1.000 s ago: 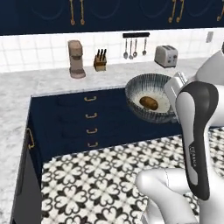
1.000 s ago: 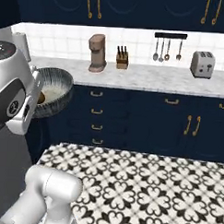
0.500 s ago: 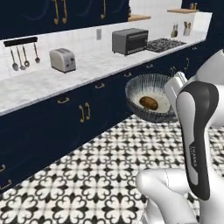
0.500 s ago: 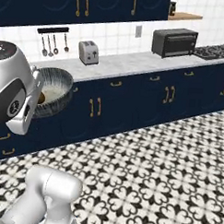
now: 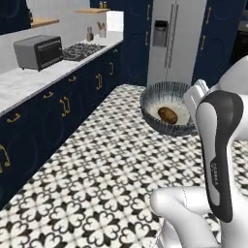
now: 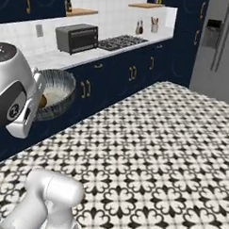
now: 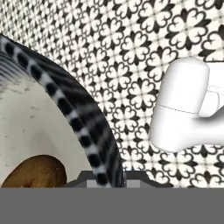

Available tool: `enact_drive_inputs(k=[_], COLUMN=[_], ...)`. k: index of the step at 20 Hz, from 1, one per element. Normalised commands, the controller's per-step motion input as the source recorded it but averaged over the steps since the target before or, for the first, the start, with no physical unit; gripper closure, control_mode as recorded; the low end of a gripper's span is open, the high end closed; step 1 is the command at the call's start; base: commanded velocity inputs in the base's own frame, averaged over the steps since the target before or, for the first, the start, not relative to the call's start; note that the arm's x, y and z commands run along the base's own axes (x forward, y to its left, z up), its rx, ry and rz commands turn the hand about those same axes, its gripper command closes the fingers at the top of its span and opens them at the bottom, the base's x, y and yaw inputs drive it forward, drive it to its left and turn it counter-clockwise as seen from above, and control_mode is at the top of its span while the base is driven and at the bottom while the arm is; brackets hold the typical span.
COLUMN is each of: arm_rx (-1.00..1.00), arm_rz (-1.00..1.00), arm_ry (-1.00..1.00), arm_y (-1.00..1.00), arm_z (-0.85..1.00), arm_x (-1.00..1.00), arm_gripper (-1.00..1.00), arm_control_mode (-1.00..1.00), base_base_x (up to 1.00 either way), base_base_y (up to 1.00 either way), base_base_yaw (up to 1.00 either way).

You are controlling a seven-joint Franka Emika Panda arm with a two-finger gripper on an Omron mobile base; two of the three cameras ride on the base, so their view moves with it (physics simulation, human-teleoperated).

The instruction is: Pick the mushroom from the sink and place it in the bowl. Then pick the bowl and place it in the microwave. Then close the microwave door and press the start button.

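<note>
My gripper (image 5: 188, 107) is shut on the rim of the bowl (image 5: 156, 124), a wide bowl with dark streaks outside and a pale inside, and holds it up over the patterned floor. The brown mushroom (image 5: 167, 115) lies inside, near the gripped side. From the right base view the bowl (image 6: 61, 91) hangs beside the hand, my gripper (image 6: 36, 98) on its rim and the mushroom (image 6: 43, 101) half hidden behind it. In the hand view the striped rim (image 7: 83, 127) runs down between my fingertips (image 7: 107, 177), the mushroom (image 7: 35, 173) just left of them. The sink and the microwave are out of view.
A navy cabinet run with a marble counter (image 5: 19, 85) lines the left. On it stand a grey toaster oven (image 5: 38, 51) and a gas hob (image 5: 85, 48). A steel fridge (image 5: 169, 38) stands at the far end. Tiled floor (image 6: 148, 151) spreads ahead.
The whole scene has swung across both base views: the counter with coffee machine and toaster slid away, and toaster oven, hob and fridge came in. The bowl stays in my grip.
</note>
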Motion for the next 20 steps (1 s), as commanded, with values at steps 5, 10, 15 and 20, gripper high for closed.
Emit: enact_drive_inputs(k=[5, 10, 15, 20], arm_rx=[0.00, 0.00, 0.00, 0.00], arm_rz=[0.00, 0.00, 0.00, 0.00], arm_ry=[0.00, 0.00, 0.00, 0.00], arm_y=[0.00, 0.00, 0.00, 0.00], arm_z=[0.00, 0.00, 0.00, 0.00], arm_x=[0.00, 0.00, 0.00, 0.00], arm_gripper=[1.00, 1.00, 1.00, 1.00], arm_control_mode=[1.00, 1.00, 1.00, 1.00], base_base_x=[0.77, 0.58, 0.40, 0.73], base_base_y=[-0.26, -0.46, -0.70, -0.85], base_base_yaw=[-0.54, -0.62, -0.65, -0.48])
